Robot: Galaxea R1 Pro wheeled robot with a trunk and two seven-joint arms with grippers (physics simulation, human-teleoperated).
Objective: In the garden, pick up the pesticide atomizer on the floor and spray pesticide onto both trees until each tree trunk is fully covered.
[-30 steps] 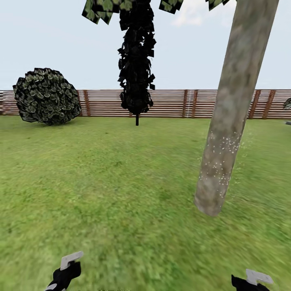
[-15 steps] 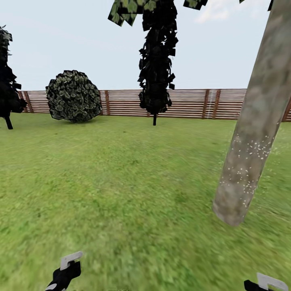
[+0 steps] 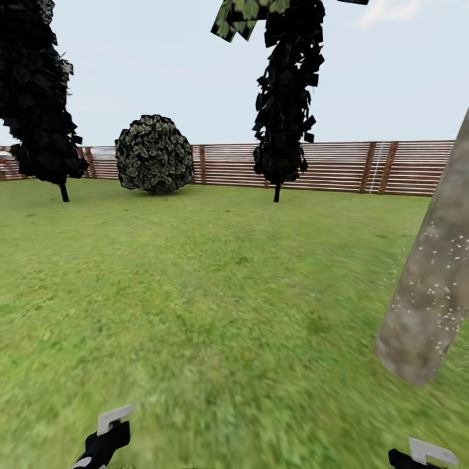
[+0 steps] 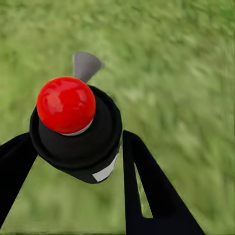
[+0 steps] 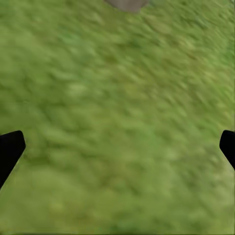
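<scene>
- Left pincer (image 4: 78,161) is clamped on the pesticide atomizer (image 4: 73,129), red dot facing the wrist camera, above the grass floor (image 3: 195,293).
- Right pincer (image 5: 117,147) is spread wide, holding nothing, over grass.
- Tree trunk (image 3: 433,293) stands at the right, white pesticide specks (image 3: 449,260) on its bark.
- Brown slat fence (image 3: 339,168) runs behind.

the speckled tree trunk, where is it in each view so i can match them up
Head view: the tree trunk leans along the right edge, white pesticide specks on its bark, base on the grass.
Left wrist view: not in it; the left gripper holds the pesticide atomizer over grass.
Right wrist view: a grey-brown patch at the upper edge, probably the trunk's base.
Shared landmark: the mottled green grass.
</scene>
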